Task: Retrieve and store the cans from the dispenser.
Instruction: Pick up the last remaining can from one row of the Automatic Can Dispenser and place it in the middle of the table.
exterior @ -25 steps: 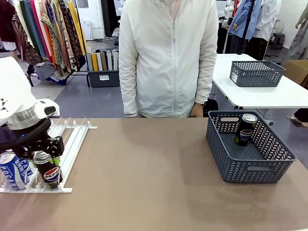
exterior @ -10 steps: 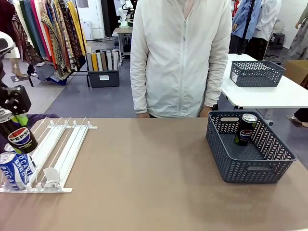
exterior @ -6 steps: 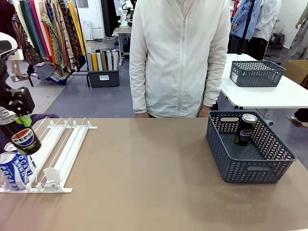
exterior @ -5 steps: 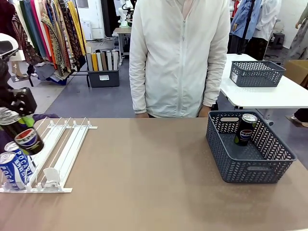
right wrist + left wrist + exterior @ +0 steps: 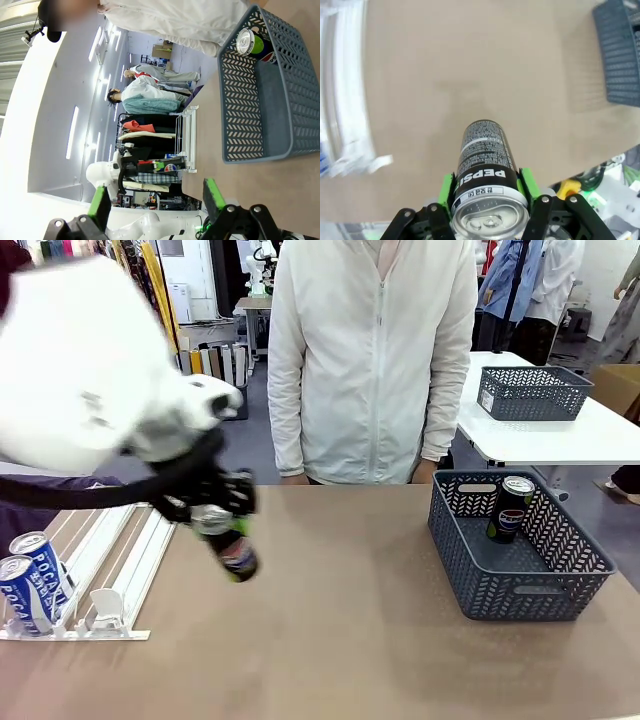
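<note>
My left gripper [image 5: 222,512] is shut on a black Pepsi can [image 5: 232,550], which hangs tilted above the table just right of the dispenser [image 5: 130,558]. In the left wrist view the green pads [image 5: 446,186] clamp the can [image 5: 484,160] near its silver top, with the table below. Two blue Pocari cans [image 5: 28,582] stand at the low front end of the white railed dispenser. Another Pepsi can [image 5: 511,508] stands inside the dark grey basket [image 5: 500,592] at the right. My right gripper [image 5: 156,197] is open with nothing in it, off to the side of the basket [image 5: 235,110].
A person in a white jacket [image 5: 370,360] stands at the far edge of the table, hands near it. A second grey basket [image 5: 530,392] sits on a white table behind. Bare brown tabletop [image 5: 350,620] lies between dispenser and basket.
The left arm has swung from the far left above the dispenser to the right over the table, carrying the Pepsi can with it. The grip has stayed shut.
</note>
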